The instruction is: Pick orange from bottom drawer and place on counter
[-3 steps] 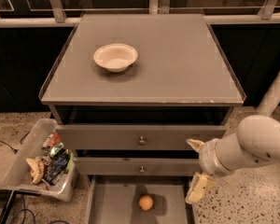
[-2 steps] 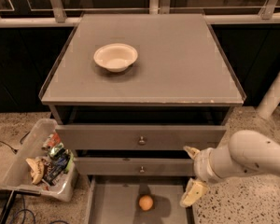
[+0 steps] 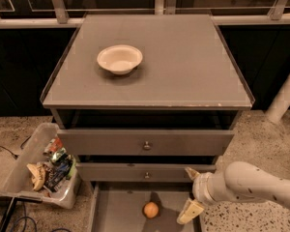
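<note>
**Orange on the drawer floor, gripper open beside it**

The orange sits on the flat grey floor of the bottom drawer, which is pulled out, and nothing is touching it. It lies roughly mid-width in the tray, with bare floor to its left.

Just to its right is the gripper, low over the drawer's right side. The fingers are spread wide, one up by the middle drawer front, the other down near the floor, holding nothing. The white arm comes in from the right edge.

Above are two closed drawer fronts with small knobs, then the desk, carrying a white bowl left of centre. On the floor to the left stands a clear bin of clutter.
</note>
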